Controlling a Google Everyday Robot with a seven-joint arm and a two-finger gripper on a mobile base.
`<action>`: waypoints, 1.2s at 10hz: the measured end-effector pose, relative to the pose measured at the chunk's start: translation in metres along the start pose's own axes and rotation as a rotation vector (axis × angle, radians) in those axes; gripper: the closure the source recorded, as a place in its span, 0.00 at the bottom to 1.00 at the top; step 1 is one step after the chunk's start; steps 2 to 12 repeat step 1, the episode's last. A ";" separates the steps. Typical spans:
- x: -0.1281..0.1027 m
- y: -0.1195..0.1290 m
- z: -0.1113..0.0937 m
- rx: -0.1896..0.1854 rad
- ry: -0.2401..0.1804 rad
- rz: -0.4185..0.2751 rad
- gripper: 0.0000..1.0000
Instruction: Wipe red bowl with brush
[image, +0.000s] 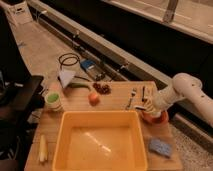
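Note:
The red bowl sits on the wooden table at the right, just past the yellow tub's far right corner. My gripper comes in from the right on a white arm and hangs right over the bowl's left part, covering much of it. The brush does not show apart from the gripper; a pale bit at the gripper's tip over the bowl may be its head.
A big yellow tub fills the table's front. A blue sponge lies front right. A silver fork and a dark utensil lie behind the bowl. An orange fruit, grapes, a green cup and a corn cob are at the left.

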 end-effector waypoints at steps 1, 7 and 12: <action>-0.009 -0.003 0.006 -0.013 -0.007 -0.021 1.00; -0.009 -0.003 0.006 -0.013 -0.007 -0.021 1.00; -0.009 -0.003 0.006 -0.013 -0.007 -0.021 1.00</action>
